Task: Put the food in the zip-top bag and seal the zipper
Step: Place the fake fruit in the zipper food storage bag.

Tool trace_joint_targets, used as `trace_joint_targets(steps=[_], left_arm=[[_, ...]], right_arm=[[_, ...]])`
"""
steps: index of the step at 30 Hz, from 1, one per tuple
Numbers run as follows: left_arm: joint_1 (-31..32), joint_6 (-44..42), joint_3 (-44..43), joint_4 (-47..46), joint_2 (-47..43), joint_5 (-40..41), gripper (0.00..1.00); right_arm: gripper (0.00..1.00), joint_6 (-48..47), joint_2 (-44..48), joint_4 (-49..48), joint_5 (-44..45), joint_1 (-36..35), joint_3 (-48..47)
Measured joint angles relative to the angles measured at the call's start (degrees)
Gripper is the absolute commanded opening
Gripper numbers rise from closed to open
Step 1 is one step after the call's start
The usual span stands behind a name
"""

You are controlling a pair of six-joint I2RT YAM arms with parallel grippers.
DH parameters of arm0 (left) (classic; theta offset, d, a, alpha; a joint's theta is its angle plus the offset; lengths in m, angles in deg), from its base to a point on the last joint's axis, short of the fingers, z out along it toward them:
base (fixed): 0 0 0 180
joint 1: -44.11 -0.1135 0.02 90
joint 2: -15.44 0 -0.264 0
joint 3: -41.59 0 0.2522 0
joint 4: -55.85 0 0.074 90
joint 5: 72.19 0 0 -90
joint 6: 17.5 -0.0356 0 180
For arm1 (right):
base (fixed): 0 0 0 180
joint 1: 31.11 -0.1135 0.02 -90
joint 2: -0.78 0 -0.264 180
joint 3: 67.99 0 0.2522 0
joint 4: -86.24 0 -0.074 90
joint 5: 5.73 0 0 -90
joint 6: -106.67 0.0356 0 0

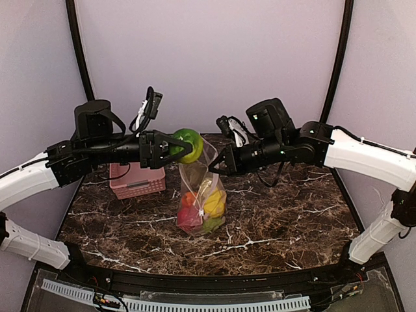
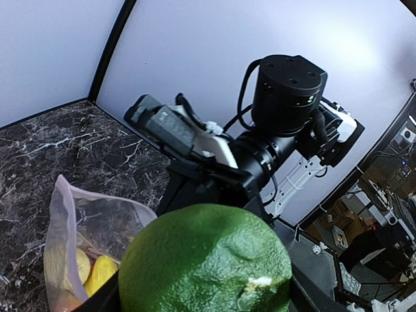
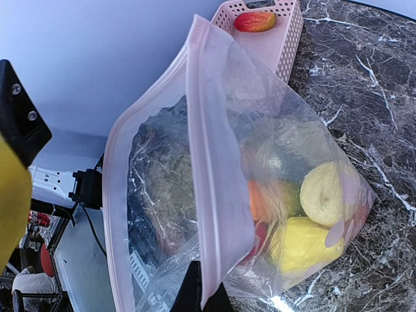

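Gaping clear bag [image 1: 201, 185] holds food [image 1: 215, 205].

The right gripper [image 3: 207, 296] pinches the pink zipper [image 3: 214, 188] edge of the clear zip-top bag [image 3: 162, 175], with yellow, orange and red food [image 3: 299, 244] bunched inside just ahead of it, and beyond the bag a pink basket [image 3: 286, 32] on the dark marble table [image 3: 364, 84].

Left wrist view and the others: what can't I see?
Left wrist: grip of the left pincer, behind the round green knobbly toy fruit.
Right wrist: right pincer on the clear dotted plastic bag, mostly cut off at bottom.
Top: inside of the pink slotted plastic basket, partly behind the left arm.
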Motion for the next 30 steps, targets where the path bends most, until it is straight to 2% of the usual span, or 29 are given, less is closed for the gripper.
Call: trace_joint_targets(steps=[7,13,19,30], left_arm=[[2.86,-3.43,-3.37,2.51,3.48,4.39,0.64],[3.28,-6.71,-3.72,8.57,6.69,10.14,0.64],[4.22,-9.92,-8.94,16.09,9.53,15.56,0.66],[6.34,-14.12,-14.16,24.76,12.98,23.54,0.75]], right_arm=[[0.00,0.02,0.02,-0.02,-0.09,0.00,0.11],[0.00,0.02,0.24,-0.04,-0.04,0.00,0.42],[0.00,0.00,0.24,-0.09,-0.07,0.00,0.42],[0.00,0.00,0.22,-0.09,-0.09,0.00,0.42]])
